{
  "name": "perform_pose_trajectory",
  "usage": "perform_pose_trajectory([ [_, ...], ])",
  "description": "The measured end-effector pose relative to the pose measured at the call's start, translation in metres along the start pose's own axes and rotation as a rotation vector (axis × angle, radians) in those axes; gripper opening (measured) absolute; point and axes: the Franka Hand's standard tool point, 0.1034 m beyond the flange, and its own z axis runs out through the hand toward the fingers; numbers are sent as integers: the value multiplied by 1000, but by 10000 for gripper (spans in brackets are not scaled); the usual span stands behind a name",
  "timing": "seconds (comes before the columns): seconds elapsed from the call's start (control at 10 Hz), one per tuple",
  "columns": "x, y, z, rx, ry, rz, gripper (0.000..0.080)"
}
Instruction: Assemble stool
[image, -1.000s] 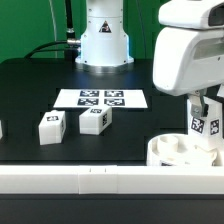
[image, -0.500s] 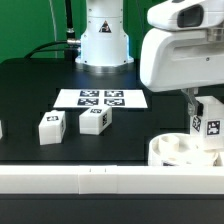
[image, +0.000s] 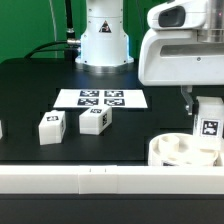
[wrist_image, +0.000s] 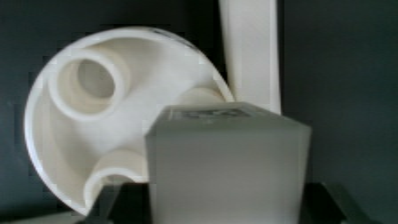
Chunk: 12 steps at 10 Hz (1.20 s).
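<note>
Two loose legs sit side by side on the black table (image: 30, 90), in front of the marker board (image: 102, 98). The left loose leg (image: 52, 128) and the right loose leg (image: 95, 120) each stand near the other without touching, blank ends facing my exterior camera. At the exterior view's left edge I get a sliver of another white piece (image: 1, 128) (too little of it shows for me to say what it is).

Over on the exterior view's right, the gripper (image: 204, 108) hangs from the arm's big white hand and pinches the held leg (image: 209, 126) between its two fingers, with the leg upright and its tag turned toward the camera. My wrist camera confirms it: the held leg (wrist_image: 228, 160) fills the middle of the picture, with a dark finger (wrist_image: 118, 197) tight against each side of it.

The seat (image: 180, 150) lies flat on the table at the exterior view's lower right, just behind the long white rail (image: 100, 180). The held leg is directly over the seat's right-hand part, and its lower end meets the seat's upper rim from this angle. I cannot tell whether they touch. In the wrist view the seat (wrist_image: 71, 130) shows a round socket hole, with the rail (wrist_image: 251, 50) running past beside it.

The robot base (image: 103, 40) stands at the back of the table.
</note>
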Motion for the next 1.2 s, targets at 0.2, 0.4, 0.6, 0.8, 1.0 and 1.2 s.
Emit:
perform_pose_trajectory([
  [0.2, -1, 1, 1, 11, -9, 151, 346],
  [0.4, -1, 0, 2, 23, -17, 302, 346],
  [0.6, -2, -1, 3, 41, -33, 452, 346],
  [0.8, -2, -2, 3, 51, -45, 576, 346],
  [1.0, -3, -3, 3, 60, -57, 685, 346],
  [1.2, -3, -5, 3, 75, -77, 820, 346],
])
